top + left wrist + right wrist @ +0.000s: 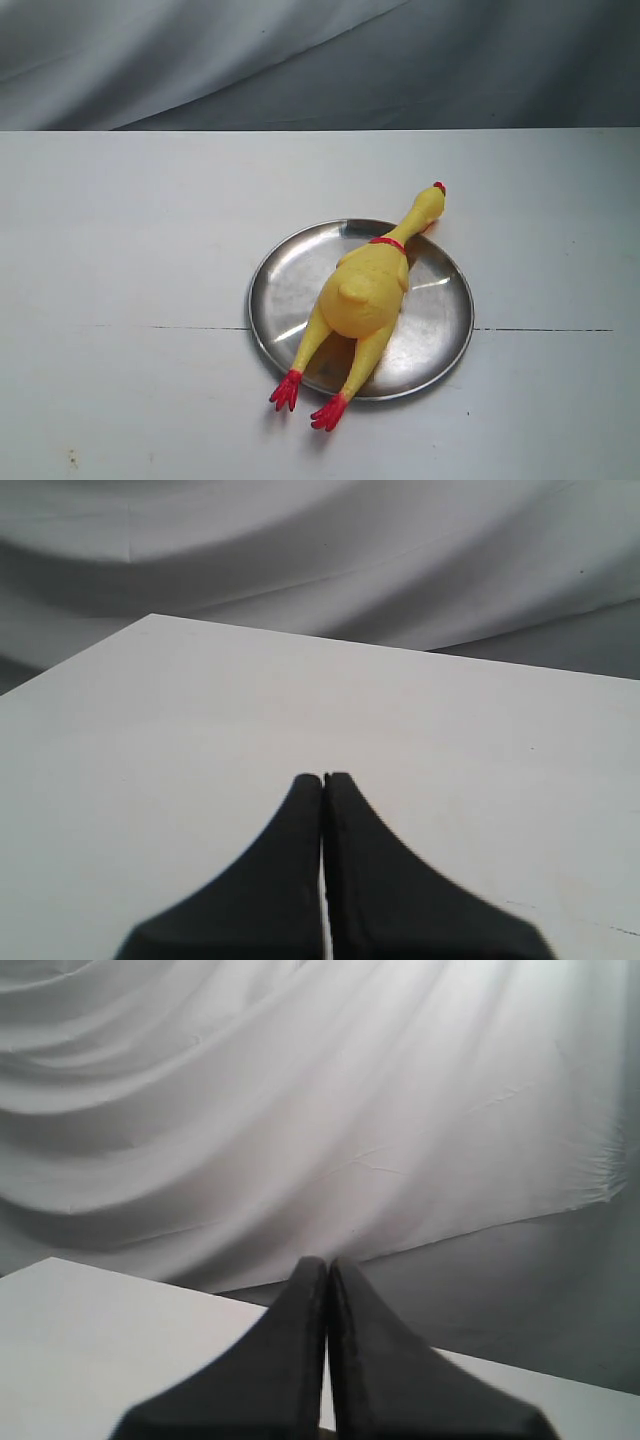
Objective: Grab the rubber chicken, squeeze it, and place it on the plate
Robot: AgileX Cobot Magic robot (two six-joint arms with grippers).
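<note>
Red feet of the rubber chicken are lying nearest the exterior camera, hanging over the near rim of the plate onto the white table.

Item, rubber chicken: plump body is resting inside the plate, while neck and head are reaching past the far rim.

Item, left gripper: fingers are pressing together with nothing between them, pointing over bare table.

Item, right gripper: fingers are likewise meeting, holding nothing, pointing toward the grey cloth backdrop.

Neither arm is showing in the exterior view.

Status, as judged: the chicken is sitting on the plate with both grippers clear of it, so placing is looking complete. Whether the squeeze is done is not showing. Nothing further is appearing outstanding.
</note>
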